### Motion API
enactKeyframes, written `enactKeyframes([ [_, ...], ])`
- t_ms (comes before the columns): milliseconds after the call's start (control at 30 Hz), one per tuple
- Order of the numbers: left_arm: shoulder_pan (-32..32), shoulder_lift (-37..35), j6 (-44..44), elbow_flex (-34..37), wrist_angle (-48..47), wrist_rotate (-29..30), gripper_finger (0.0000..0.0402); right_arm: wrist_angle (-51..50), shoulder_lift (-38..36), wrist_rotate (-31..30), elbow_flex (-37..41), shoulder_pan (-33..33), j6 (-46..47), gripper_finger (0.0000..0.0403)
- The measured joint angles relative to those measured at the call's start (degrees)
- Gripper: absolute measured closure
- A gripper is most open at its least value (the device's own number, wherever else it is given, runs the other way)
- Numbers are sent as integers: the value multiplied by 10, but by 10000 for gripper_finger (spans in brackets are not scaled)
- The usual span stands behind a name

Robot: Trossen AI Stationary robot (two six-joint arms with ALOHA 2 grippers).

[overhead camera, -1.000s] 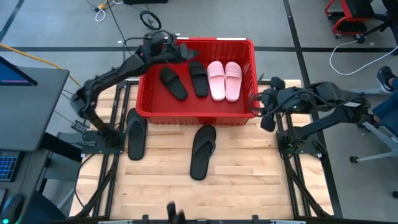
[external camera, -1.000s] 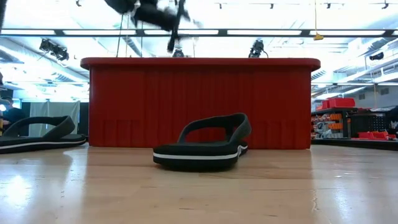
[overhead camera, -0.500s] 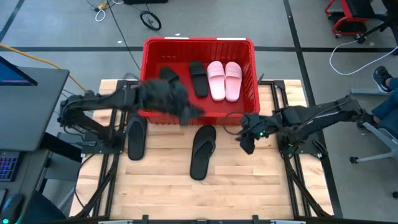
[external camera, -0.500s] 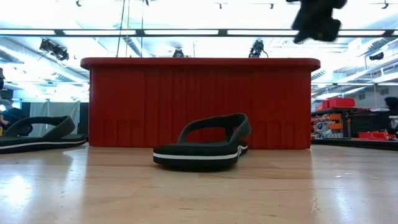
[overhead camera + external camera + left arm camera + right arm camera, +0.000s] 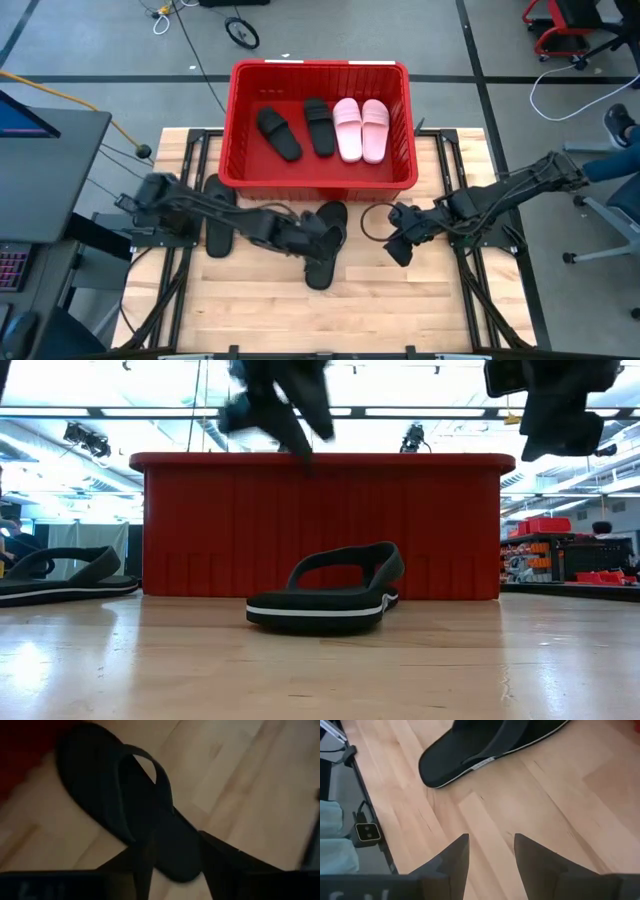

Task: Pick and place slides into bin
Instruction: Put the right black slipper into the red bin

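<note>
Red plastic is making up the bin (image 5: 318,180), which is standing at the far middle of the wooden table (image 5: 250,300). Inside it four slides are lying side by side: two black ones on the left (image 5: 279,133) (image 5: 319,126) and two pale pink ones on the right (image 5: 348,128) (image 5: 374,129). Two flip-flops are lying on the table outside the bin. A black flip-flop is lying near the bin's near left corner, and a black flip-flop (image 5: 324,243) is lying just in front of the bin's near wall, around the middle.

The left gripper (image 5: 318,238) is hanging above the flip-flop, and its arm is stretching low across the table from the left side. In the left wrist view its fingers (image 5: 220,857) are standing apart, one on each side of the flip-flop's (image 5: 135,815) sole, but I cannot tell if they are touching it. In the low view the flip-flop (image 5: 325,590) is resting flat on the wood, with the gripper (image 5: 280,405) well above it.

The right gripper (image 5: 400,232) is hovering over bare wood to the right of the flip-flop, near the bin's near right corner. Its fingers (image 5: 452,857) are standing apart with nothing between them, and the flip-flop (image 5: 490,745) is showing beyond them
</note>
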State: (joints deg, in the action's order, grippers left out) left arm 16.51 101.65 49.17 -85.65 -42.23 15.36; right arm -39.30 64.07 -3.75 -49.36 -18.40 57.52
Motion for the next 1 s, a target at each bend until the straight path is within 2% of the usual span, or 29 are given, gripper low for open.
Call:
enactKeyframes([
  [167,-7,86,16,0,48,1,197,19,0,-8,0,-3,0,241],
  [300,-21,139,74,0,28,1,184,23,0,-7,0,-3,-1,241],
  [433,-31,166,104,0,-23,1,198,23,0,-7,0,-3,-1,241],
  [667,-35,172,99,-1,-7,22,237,26,0,-7,0,-3,-25,241],
  [800,-30,169,102,0,23,0,255,26,0,-7,-1,-3,-39,241],
  [1000,-15,163,65,0,132,-43,272,26,0,-7,-1,-3,-53,241],
])
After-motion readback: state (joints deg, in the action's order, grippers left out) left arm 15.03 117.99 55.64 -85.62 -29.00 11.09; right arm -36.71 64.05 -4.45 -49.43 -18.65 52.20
